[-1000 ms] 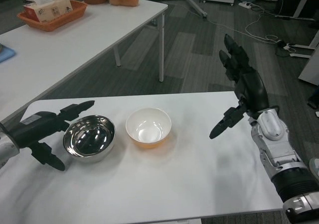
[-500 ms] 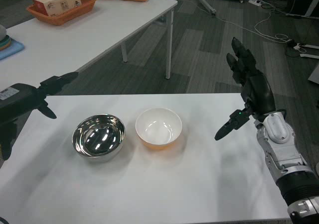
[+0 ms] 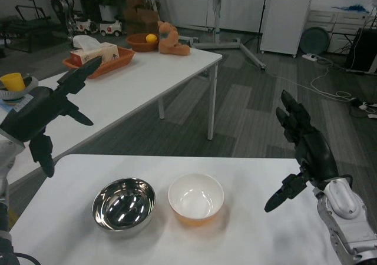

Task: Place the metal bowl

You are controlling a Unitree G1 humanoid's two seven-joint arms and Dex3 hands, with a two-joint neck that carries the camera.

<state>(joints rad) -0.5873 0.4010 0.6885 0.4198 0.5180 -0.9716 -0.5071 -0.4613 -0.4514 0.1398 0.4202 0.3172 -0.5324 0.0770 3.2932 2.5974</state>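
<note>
**Bowl set down, left hand lifted clear**

The left hand (image 3: 44,109) has risen from the metal bowl (image 3: 123,204) and hangs above the table's left edge (image 3: 35,206), fingers spread, holding nothing. The bowl rests free, close to but not touching the orange bowl (image 3: 196,198), so placement looks done. The right hand (image 3: 303,153) hovers wide open near the right edge; nothing blocks either

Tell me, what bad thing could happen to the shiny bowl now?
The metal bowl sits almost touching the orange bowl, so a bump could knock both. The left hand hangs raised above the table with fingers apart; swinging back down, it might clip the bowl's rim and slide it.
</note>
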